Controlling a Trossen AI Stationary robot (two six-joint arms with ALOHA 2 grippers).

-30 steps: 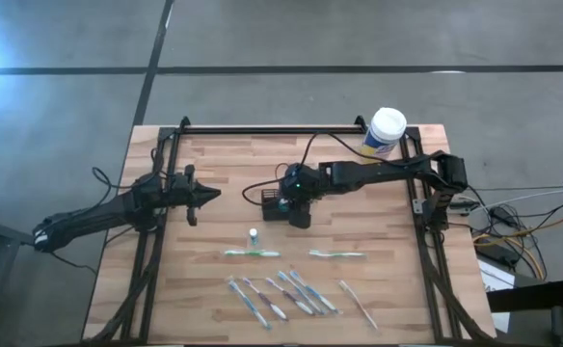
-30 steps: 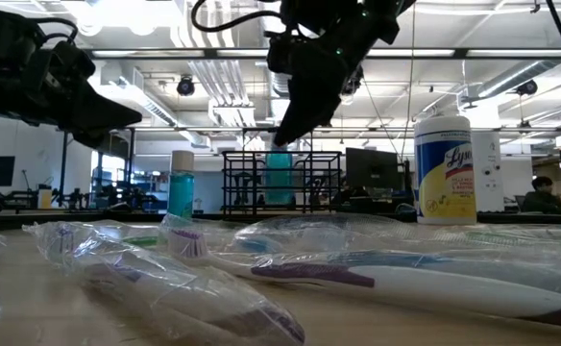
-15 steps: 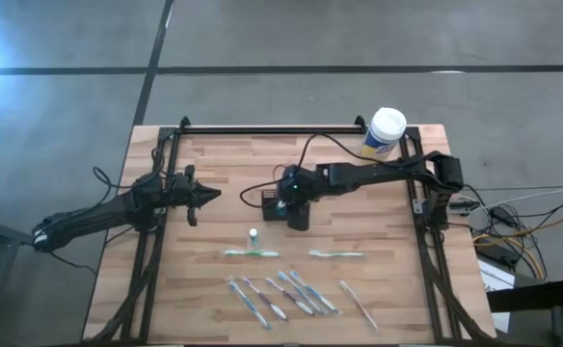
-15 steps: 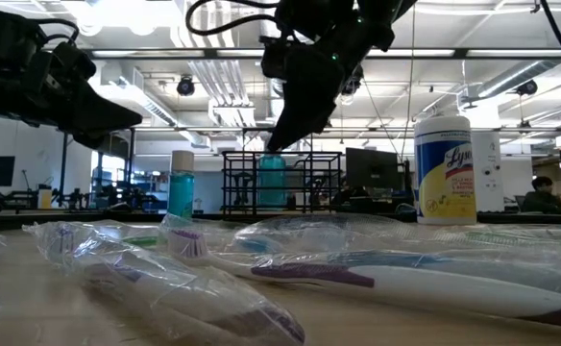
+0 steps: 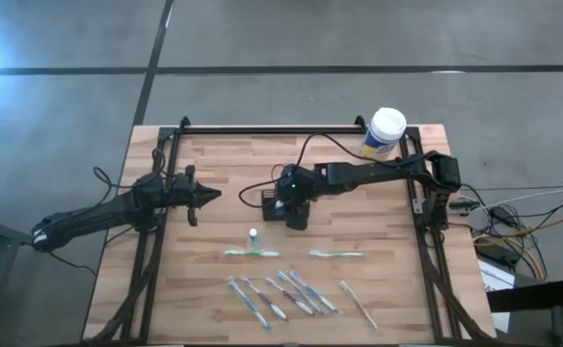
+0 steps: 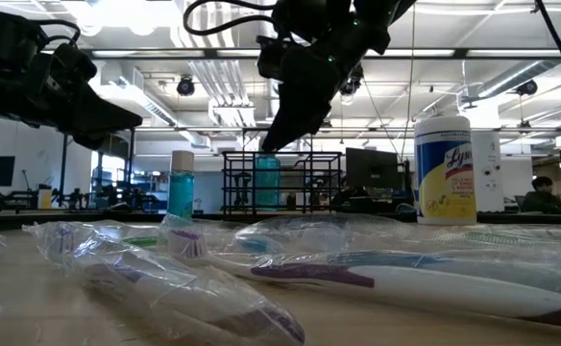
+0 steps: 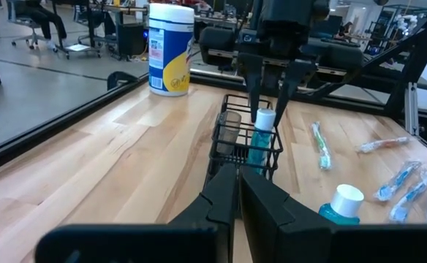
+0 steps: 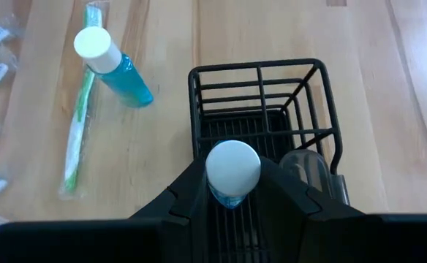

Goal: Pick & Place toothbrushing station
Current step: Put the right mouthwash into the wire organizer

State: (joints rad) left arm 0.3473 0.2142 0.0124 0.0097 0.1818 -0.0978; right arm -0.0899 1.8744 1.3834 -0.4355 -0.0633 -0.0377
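The black wire basket (image 5: 271, 200) stands mid-table and holds a clear cup (image 8: 310, 172). My right gripper (image 5: 283, 205) reaches down over the basket, shut on a blue white-capped bottle (image 7: 260, 140) whose lower part is inside the basket. A second blue bottle (image 5: 254, 235) stands upright on the table nearer the front. Two thin green-white wrapped items (image 5: 253, 253) (image 5: 337, 254) and several wrapped toothbrushes (image 5: 283, 294) lie flat near the front edge. My left gripper (image 5: 211, 196) is shut and empty, to the left of the basket. My right gripper pinches the bottle's white cap (image 8: 232, 165) between its two fingers (image 7: 252, 98). The fingers come from above, pointing down. The bottle stays upright below them, its body inside the basket; whether its base rests on the basket floor I cannot tell.
A large white-lidded canister with a yellow label (image 5: 386, 132) stands at the table's far right corner. Black frame rails run along the table's left, right and far edges (image 5: 291, 129). Bare wood lies between the basket and the far rail.
My right gripper has gone a little toward the table's left edge with the blue bottle, which stays upright inside the basket.
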